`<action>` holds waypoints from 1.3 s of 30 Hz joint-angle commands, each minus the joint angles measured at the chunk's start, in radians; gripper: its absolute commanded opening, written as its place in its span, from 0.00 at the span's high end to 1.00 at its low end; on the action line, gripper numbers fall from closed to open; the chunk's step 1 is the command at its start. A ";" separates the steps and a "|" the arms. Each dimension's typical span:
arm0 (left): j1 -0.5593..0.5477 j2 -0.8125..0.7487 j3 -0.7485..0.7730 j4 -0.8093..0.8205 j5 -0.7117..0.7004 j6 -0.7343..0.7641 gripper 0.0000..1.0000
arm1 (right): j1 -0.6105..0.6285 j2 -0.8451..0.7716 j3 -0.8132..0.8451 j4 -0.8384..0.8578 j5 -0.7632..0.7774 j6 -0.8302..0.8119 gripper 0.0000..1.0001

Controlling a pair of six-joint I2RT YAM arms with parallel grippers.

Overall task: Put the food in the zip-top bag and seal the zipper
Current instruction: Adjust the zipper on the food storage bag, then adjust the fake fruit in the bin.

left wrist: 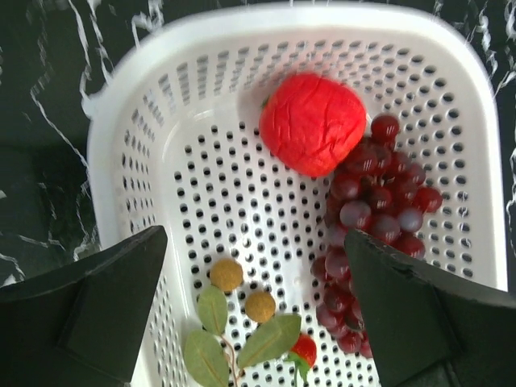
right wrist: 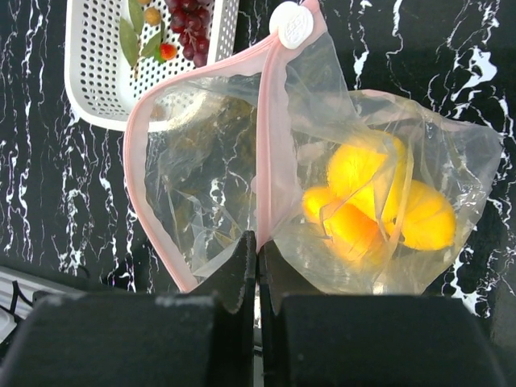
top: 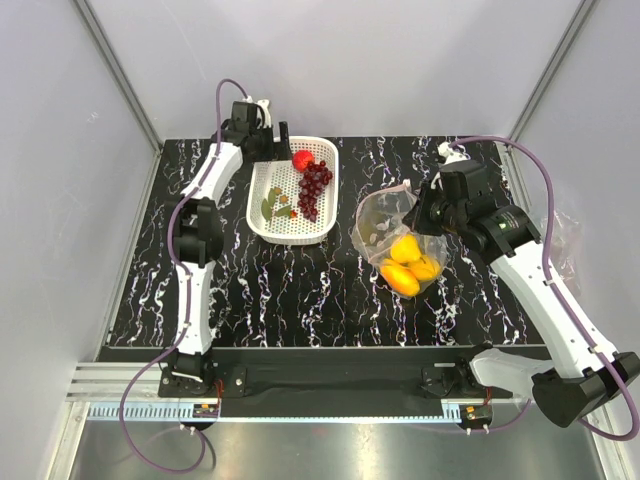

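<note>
The left fingers [left wrist: 105,314] hang wide apart over the white basket [left wrist: 129,121], touching nothing. Inside it lie a red fruit [left wrist: 313,122], a bunch of grapes [left wrist: 375,201] beside it, and a leafy sprig [left wrist: 234,334]. Just right of the basket, the clear bag [top: 378,222] rests on the desk [top: 250,290] with yellow and orange fruit [right wrist: 379,201] inside. The right fingers [right wrist: 234,274] pinch its pink zipper strip [right wrist: 262,145], and the bag's mouth gapes toward the basket.

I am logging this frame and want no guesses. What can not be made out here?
- Left wrist view: the lower end of the grape bunch, behind a finger of the left gripper.
- Right wrist view: the number of yellow fruit, blurred by the crinkled zip-top bag.
- Right wrist view: the basket, cut by the top edge.
</note>
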 commanded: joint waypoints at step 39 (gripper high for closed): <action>-0.121 -0.029 -0.173 -0.021 0.412 0.332 0.01 | 0.004 -0.043 -0.001 0.044 -0.114 0.004 1.00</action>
